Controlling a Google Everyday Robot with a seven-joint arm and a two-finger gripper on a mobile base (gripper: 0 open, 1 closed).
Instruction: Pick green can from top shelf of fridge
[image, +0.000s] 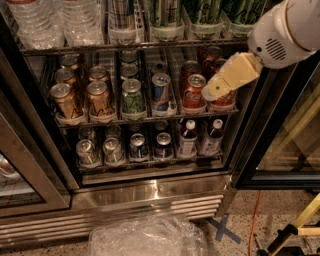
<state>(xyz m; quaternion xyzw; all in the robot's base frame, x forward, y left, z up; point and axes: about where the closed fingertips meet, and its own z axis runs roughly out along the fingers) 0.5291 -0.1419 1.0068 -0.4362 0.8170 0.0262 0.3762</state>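
Crumpled plastic sheet (145, 235): on the floor, nearest.
Fridge (150, 192): steel base, racks exposed.
Gripper (219, 86): in front of the red cans (193, 90), below the top shelf (125, 46). Open or closed cannot be told; nothing seen held.
Green can (204, 12): top shelf, right side, upper part cut off.
Risk: rising too close could clip the shelf rail or topple neighbouring cans.

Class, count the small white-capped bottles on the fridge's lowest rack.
2: one bottle beside another at the lowest rack's right end; more may hide behind. The gripper is above them, before the red cans.
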